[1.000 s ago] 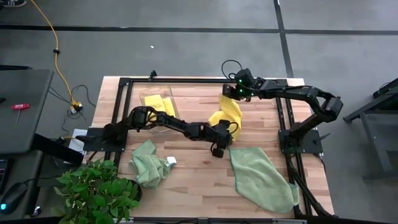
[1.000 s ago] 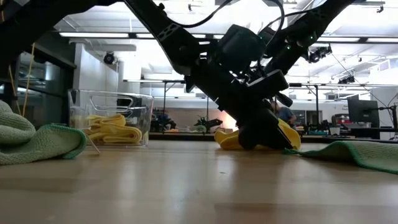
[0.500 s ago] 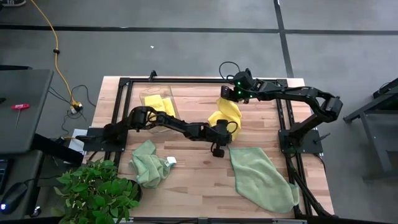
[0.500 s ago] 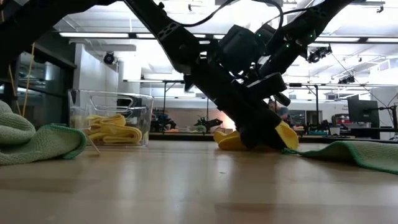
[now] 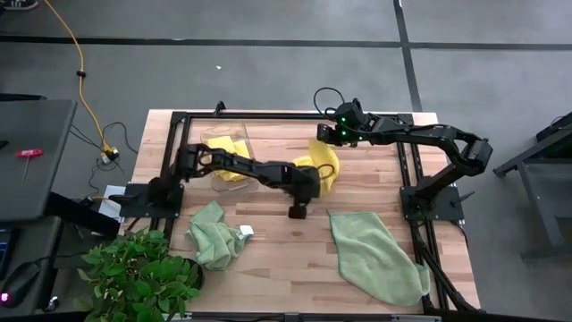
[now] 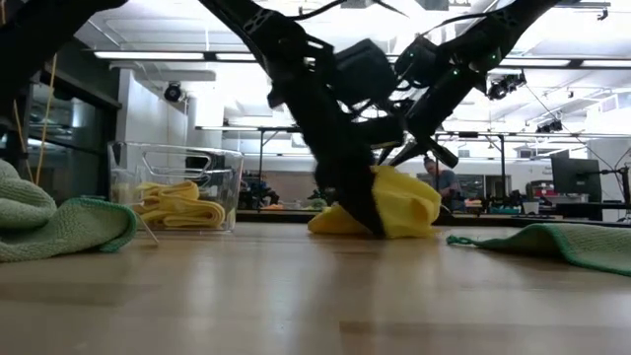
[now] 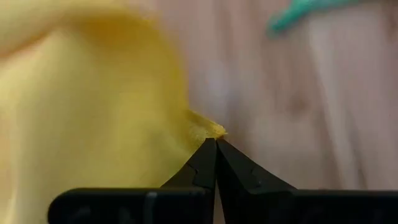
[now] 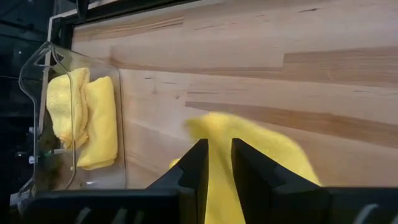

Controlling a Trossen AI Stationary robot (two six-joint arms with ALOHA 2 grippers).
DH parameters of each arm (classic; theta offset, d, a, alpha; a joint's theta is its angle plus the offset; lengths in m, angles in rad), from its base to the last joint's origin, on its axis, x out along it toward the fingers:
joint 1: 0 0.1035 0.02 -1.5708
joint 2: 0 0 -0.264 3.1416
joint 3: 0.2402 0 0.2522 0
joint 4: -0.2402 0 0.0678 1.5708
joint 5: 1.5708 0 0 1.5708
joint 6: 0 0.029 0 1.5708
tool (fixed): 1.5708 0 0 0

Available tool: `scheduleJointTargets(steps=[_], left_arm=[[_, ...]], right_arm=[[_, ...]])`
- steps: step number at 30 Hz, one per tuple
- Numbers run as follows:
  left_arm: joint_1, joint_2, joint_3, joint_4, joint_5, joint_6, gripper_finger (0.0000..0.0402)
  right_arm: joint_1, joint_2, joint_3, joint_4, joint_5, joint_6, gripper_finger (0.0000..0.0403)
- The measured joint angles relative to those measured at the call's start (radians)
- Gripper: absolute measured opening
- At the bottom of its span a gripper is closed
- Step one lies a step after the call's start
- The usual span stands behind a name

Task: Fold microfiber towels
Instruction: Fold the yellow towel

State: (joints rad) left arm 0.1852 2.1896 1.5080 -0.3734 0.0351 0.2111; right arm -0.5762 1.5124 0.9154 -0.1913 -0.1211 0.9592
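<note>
Mid-frame, the left gripper [image 7: 216, 144] pinches the yellow towel's [image 5: 323, 164] corner; the right gripper [image 8: 216, 163] hovers part open above the towel.

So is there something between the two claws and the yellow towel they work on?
Nothing visible. The left claw is shut on a corner of the yellow towel, and the right claw is part open above it. Only the left one holds it, close to the table.
</note>
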Motion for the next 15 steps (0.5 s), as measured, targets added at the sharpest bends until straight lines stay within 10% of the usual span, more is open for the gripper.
scheduleJointTargets(steps=[15], left_arm=[[0.07,-0.352,-0.354,0.141,0.058,-0.153,0.0]], right_arm=[[-0.005,-0.002,0.001,0.008,-0.021,-0.128,0.0062]])
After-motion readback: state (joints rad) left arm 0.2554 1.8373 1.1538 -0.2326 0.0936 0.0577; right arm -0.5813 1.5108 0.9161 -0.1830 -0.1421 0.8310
